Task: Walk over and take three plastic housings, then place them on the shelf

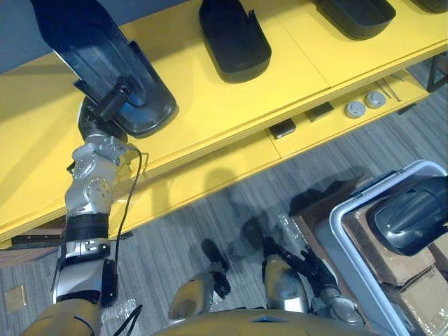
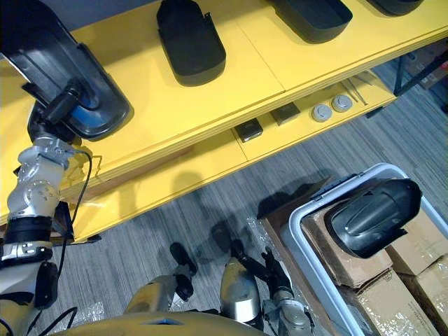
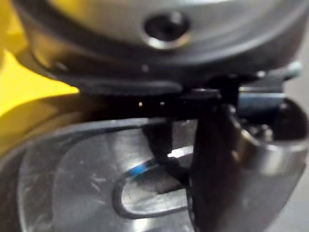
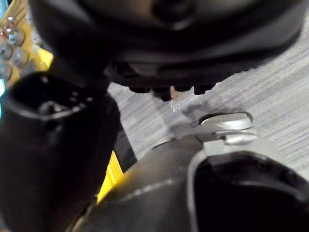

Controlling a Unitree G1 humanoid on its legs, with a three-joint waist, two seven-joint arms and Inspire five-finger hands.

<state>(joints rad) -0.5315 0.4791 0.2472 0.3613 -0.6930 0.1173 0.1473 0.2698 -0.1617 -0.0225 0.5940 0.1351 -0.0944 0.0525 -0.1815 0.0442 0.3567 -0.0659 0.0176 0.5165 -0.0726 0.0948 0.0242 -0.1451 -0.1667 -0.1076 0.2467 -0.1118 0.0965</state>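
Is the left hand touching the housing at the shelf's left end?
Touching. In the left eye view the left hand grips the rim of the black plastic housing.

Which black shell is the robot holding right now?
The housing at the yellow shelf's far left: the left hand grips it. Others lie untouched on the shelf or in the bin.

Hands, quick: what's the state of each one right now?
Left hand: shut on a black plastic housing, at the yellow shelf.
Right hand: open, fingers relaxed, holding nothing.
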